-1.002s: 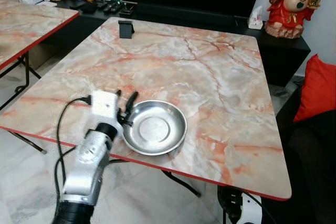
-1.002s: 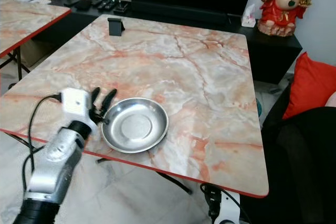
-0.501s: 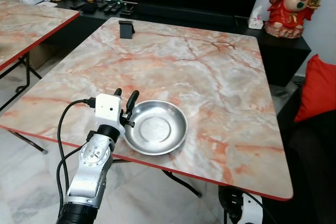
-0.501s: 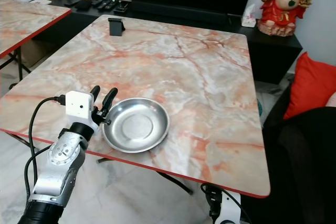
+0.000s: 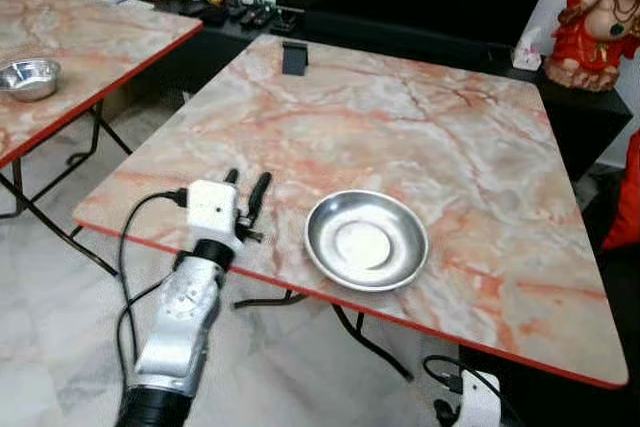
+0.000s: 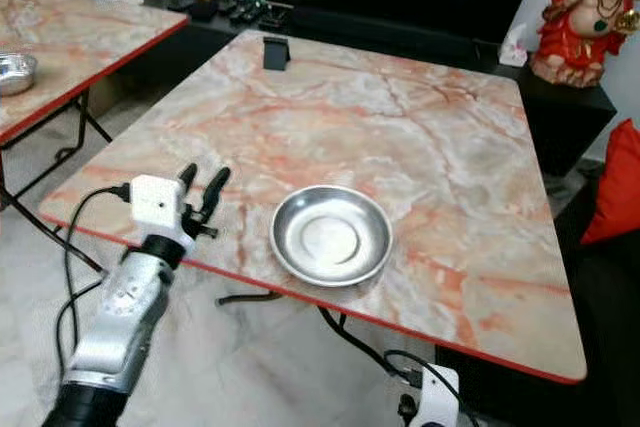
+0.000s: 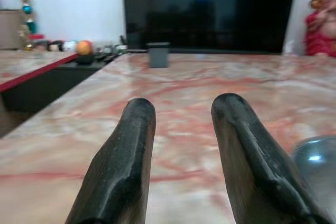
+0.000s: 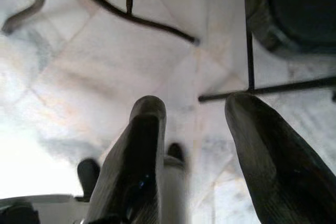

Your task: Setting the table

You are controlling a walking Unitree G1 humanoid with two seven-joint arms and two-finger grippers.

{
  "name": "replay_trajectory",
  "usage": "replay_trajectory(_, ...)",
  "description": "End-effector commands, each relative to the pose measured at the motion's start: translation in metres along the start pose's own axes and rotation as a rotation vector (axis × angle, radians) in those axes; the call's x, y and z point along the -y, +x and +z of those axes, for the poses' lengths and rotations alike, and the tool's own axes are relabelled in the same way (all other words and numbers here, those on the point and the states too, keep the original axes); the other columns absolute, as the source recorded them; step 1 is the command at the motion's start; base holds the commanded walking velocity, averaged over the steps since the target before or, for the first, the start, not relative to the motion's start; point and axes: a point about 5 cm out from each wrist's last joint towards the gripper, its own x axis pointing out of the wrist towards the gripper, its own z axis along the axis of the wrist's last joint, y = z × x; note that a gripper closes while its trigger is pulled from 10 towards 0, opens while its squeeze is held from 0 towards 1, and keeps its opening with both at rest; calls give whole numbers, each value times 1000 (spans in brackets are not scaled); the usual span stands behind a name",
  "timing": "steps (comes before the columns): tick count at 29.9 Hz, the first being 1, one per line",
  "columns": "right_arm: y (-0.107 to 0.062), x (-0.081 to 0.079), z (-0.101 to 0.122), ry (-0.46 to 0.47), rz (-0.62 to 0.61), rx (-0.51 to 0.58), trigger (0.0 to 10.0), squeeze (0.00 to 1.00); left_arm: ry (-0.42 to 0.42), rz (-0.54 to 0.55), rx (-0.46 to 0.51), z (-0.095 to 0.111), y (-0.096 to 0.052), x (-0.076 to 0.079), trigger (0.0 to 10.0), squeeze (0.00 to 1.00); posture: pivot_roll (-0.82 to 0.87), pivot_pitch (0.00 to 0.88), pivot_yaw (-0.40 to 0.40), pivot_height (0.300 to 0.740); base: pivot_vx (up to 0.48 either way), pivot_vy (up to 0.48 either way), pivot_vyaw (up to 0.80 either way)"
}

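A shallow round steel dish (image 5: 367, 240) lies flat near the front edge of the marble table (image 5: 430, 117). My left gripper (image 5: 247, 182) hovers over the table's front left part, a short way left of the dish and not touching it. Its two black fingers (image 7: 137, 129) are open with nothing between them, and the dish's rim (image 7: 315, 163) shows off to one side in the left wrist view. My right gripper (image 8: 197, 108) hangs idle over the tiled floor, open and empty.
A small black stand (image 5: 294, 57) sits at the table's far left edge. A second marble table (image 5: 90, 42) at left carries a steel bowl (image 5: 30, 77). A dark TV cabinet, a red figurine (image 5: 608, 22) and a red cushion (image 6: 615, 182) bound the far and right sides.
The camera has swung left, bringing the second table and its bowl into view. My left gripper has drawn away leftwards from the dish's rim, and the dish stays put.
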Motion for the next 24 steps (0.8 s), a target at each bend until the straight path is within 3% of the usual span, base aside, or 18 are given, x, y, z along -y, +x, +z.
replay_trajectory(1,0,7,0,-3,-21,-4,10000,0,-12,-25,18,3,3,8,10000,0,51,0,-48,740,0,337,0)
replay_trajectory(24,0,6,-1,1,-22,-2,10000,0,-6,-21,33,4,6,4,10000,0,50,0,-42,740,0,342,0)
